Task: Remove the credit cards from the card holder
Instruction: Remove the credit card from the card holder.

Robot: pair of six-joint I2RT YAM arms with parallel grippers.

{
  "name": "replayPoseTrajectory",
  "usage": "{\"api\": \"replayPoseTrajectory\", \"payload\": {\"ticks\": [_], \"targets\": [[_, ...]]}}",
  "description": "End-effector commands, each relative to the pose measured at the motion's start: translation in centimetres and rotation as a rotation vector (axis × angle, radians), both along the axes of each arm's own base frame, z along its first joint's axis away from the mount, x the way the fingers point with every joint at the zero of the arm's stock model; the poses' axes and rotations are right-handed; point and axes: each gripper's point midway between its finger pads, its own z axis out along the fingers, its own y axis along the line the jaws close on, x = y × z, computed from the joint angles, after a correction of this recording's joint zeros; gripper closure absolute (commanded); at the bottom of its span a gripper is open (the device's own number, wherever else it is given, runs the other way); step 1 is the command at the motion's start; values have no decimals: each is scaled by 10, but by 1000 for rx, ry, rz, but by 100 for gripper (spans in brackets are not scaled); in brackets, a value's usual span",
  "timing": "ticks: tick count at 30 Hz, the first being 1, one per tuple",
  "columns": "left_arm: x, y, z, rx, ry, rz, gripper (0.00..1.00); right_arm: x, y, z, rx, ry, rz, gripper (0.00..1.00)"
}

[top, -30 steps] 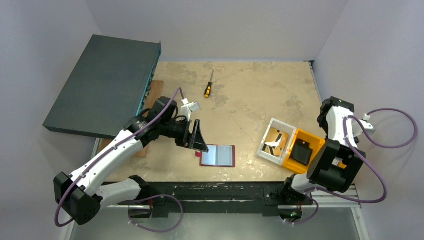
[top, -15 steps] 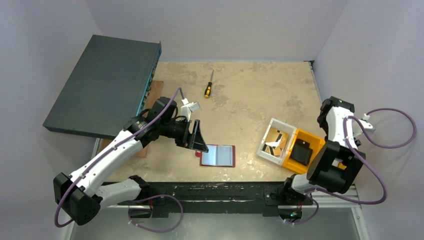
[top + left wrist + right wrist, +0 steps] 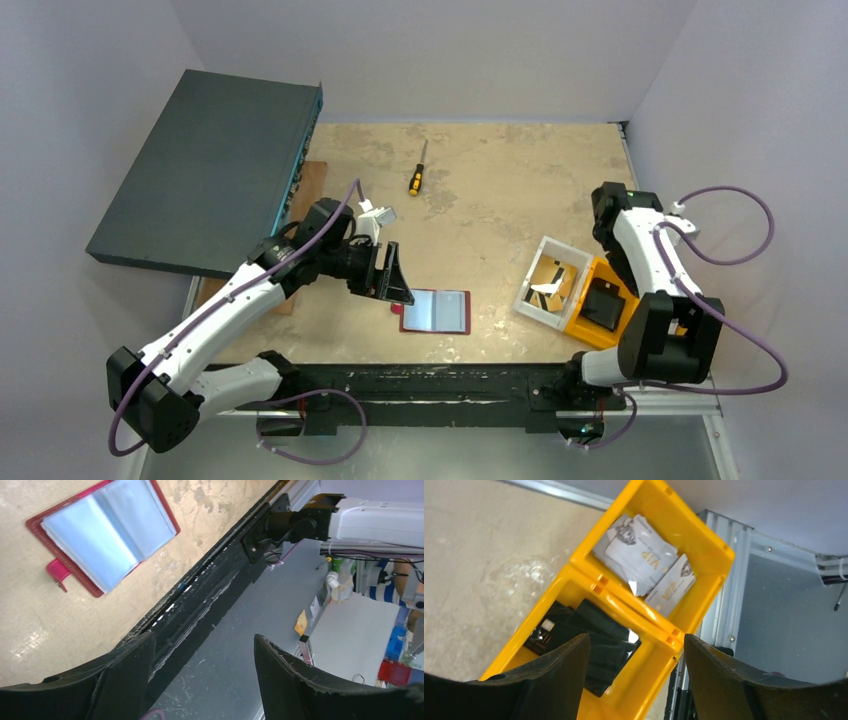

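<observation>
1. Grey walls stand around a worn tan table [image 3: 500, 180].
2. The card holder [image 3: 436, 311] lies open and flat on the table, near the front edge. It is dark red with clear pockets inside. Its little tab [image 3: 57, 572] sticks out at one side.
3. The left gripper [image 3: 393, 277] hangs just beside the card holder, up off the table. Its jaws are wide apart and hold nothing.
4. The credit cards [image 3: 646, 560] lie in a heap in one half of the yellow bin [image 3: 696, 525]. They are pale with gold letters.
5. Black things [image 3: 589, 630] fill the other half of the yellow bin.
6. The right gripper [image 3: 635, 640] hangs over the yellow bin. Its jaws are wide apart and hold nothing.
7. A white bin [image 3: 527, 277] touches the yellow bin. A screwdriver [image 3: 417, 177] lies far back on the table.
</observation>
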Motion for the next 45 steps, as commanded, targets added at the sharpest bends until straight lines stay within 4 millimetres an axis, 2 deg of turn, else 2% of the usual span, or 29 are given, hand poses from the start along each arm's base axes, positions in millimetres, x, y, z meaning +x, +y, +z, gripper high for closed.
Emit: {"api": "replayPoseTrajectory", "payload": {"ticks": [1,6,10,12,15,18,20,21,25,31,40,45], "targets": [[6,9,-11,54,-42,54,28,17,23,-4,22,-71,64,32],[17,8,-30,107,-52,127,25,48,69,-7,122,-160,276,31],[23,-6,-45,173,-72,157,24,76,111,-4,246,-249,508,29],[28,-15,-54,218,-91,179,24,95,140,3,356,-397,603,29],[40,-29,-69,301,-130,213,24,119,179,25,463,-567,904,11],[49,-45,-80,358,-175,228,24,124,206,39,566,-668,994,11],[54,-56,-85,393,-206,230,24,127,213,44,600,-673,1014,11],[56,-60,-87,419,-226,231,25,128,216,44,590,-638,1093,2],[58,-77,-97,506,-286,188,25,133,232,45,630,-644,1214,1],[59,-94,-111,598,-349,134,28,131,259,58,759,-718,1284,1],[49,-104,-135,661,-388,68,34,129,265,57,796,-772,1272,1],[42,-111,-145,648,-387,28,38,125,264,45,807,-756,1248,1]]}}
